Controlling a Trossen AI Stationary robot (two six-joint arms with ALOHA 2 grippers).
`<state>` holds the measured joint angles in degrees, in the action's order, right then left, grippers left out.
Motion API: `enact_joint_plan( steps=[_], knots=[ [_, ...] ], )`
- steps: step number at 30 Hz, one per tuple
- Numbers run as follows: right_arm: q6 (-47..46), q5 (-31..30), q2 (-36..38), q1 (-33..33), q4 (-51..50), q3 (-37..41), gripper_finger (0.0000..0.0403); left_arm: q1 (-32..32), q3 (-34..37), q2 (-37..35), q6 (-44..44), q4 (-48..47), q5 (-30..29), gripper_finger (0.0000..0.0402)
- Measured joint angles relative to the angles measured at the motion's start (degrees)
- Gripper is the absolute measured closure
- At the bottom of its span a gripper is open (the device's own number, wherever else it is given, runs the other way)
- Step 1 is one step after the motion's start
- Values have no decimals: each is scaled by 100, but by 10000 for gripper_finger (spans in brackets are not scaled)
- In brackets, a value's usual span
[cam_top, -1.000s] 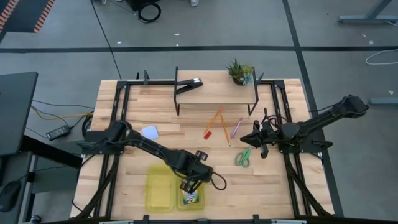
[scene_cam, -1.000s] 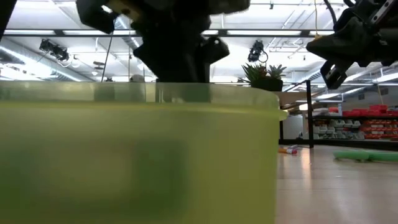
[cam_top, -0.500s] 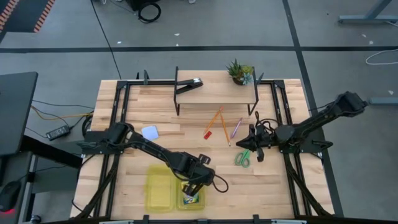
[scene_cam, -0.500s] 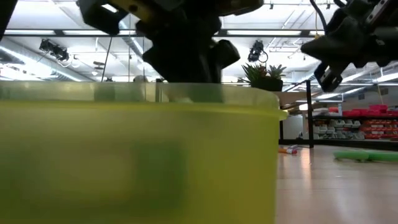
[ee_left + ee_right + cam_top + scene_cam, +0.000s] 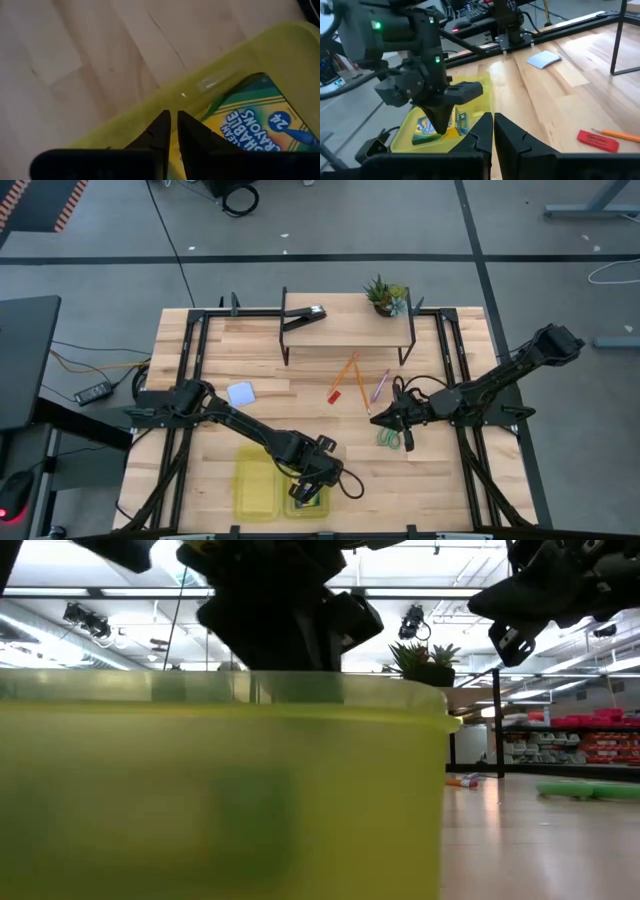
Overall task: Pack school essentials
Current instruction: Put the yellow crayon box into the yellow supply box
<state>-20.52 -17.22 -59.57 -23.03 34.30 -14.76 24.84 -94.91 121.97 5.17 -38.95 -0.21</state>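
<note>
A yellow-green crayon box (image 5: 260,125) lies in the right compartment of the yellow-green container (image 5: 255,485) near the table's front edge. My left gripper (image 5: 173,120) points down into that compartment, shut, its tips beside the crayon box (image 5: 425,127) and by the container's wall (image 5: 220,65). My right gripper (image 5: 378,420) hovers shut above the table, just beyond the green-handled scissors (image 5: 388,438). On the wood farther back lie orange pencils (image 5: 348,372), a pink-purple pencil (image 5: 380,385), a short red piece (image 5: 333,395) and a pale block (image 5: 241,392). My left gripper reaches from above into the container's right compartment with its shut fingers next to the crayon box's end (image 5: 432,131). I cannot tell whether the fingertips touch the box or the wall.
A low wooden shelf on black legs (image 5: 345,330) stands at the far side, with a small potted plant (image 5: 385,295) and a black clip-like tool (image 5: 305,315) on it. Bare wood lies between the container and the scissors. The container's left compartment (image 5: 255,490) holds nothing visible.
My right gripper has swung out toward the table's left and near edge, from beside the pink-purple pencil to a spot over the scissors' far end. My left gripper has edged toward the near edge, a little deeper over the crayon box.
</note>
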Motion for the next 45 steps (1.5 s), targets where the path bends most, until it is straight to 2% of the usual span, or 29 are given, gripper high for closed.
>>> enact_joint_plan(
  steps=[4,8,18,27,33,45],
  knots=[
    [225,-136,0,2,-1,0,380,46,0,66,-124,333,7,371],
    [433,-312,0,47,13,0,380,56,0,84,-166,306,138,374],
    [582,-314,2,350,4,0,380,49,6,266,-479,236,516,380],
    [724,-312,2,354,5,2,380,10,2,286,-452,-220,770,384],
    [722,-312,2,354,8,2,380,2,-200,254,-181,-333,1333,388],
    [707,-312,2,352,9,2,380,41,-280,289,1,-40,1437,388]
  ],
)
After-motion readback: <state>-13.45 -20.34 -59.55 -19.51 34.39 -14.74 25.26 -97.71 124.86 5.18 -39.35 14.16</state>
